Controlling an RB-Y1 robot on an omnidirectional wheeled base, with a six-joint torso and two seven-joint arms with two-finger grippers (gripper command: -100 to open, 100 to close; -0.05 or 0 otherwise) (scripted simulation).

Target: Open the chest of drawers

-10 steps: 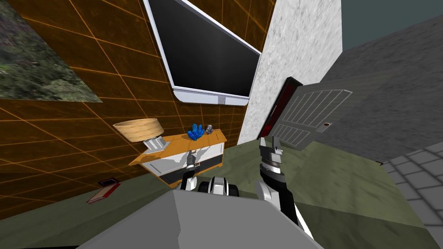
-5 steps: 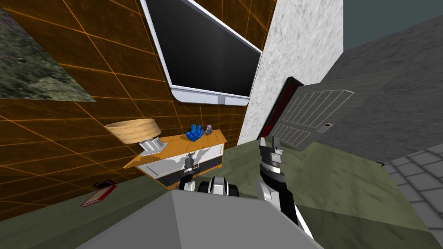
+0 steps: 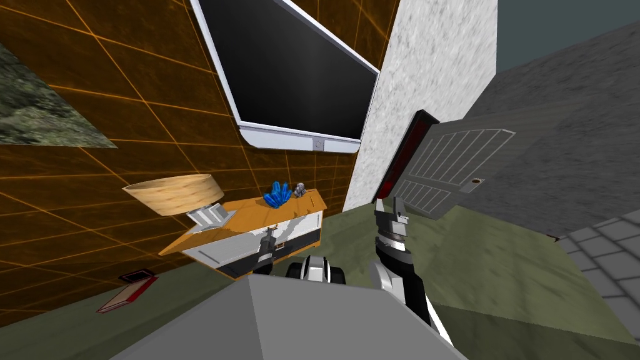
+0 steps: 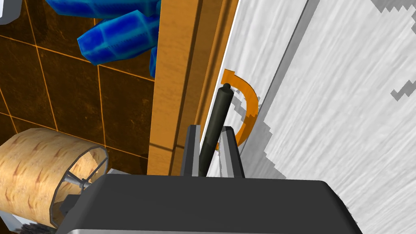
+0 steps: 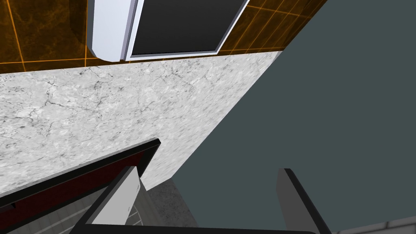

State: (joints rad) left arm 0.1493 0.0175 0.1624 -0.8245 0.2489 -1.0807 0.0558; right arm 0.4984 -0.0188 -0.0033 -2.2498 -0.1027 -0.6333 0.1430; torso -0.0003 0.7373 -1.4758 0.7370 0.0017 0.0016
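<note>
The chest of drawers (image 3: 237, 253) has an orange wooden top and white drawer fronts and stands against the brown tiled wall. My left gripper (image 3: 270, 240) is at its upper drawer front (image 4: 325, 101). In the left wrist view the left gripper (image 4: 210, 129) is shut on the drawer's thin dark bar handle (image 4: 219, 109), which sits in an orange curved bracket (image 4: 250, 105). The fingers (image 4: 193, 138) press the bar's sides. My right gripper (image 3: 390, 209) is raised beside the chest, away from it. In the right wrist view the right gripper (image 5: 207, 191) stands open and holds nothing.
On the chest's top are a lamp (image 3: 175, 194) with a wood-grain shade, blue crystals (image 3: 276, 195) and a small grey figurine (image 3: 300, 188). A large screen (image 3: 294, 75) hangs above. A grey slatted door (image 3: 447, 165) stands open to the right. A red book (image 3: 125, 294) lies on the floor.
My left gripper has shut on the drawer's bar handle. The whole head view has shifted, so I have moved; the chest now looks nearer and wider. The right arm is still.
</note>
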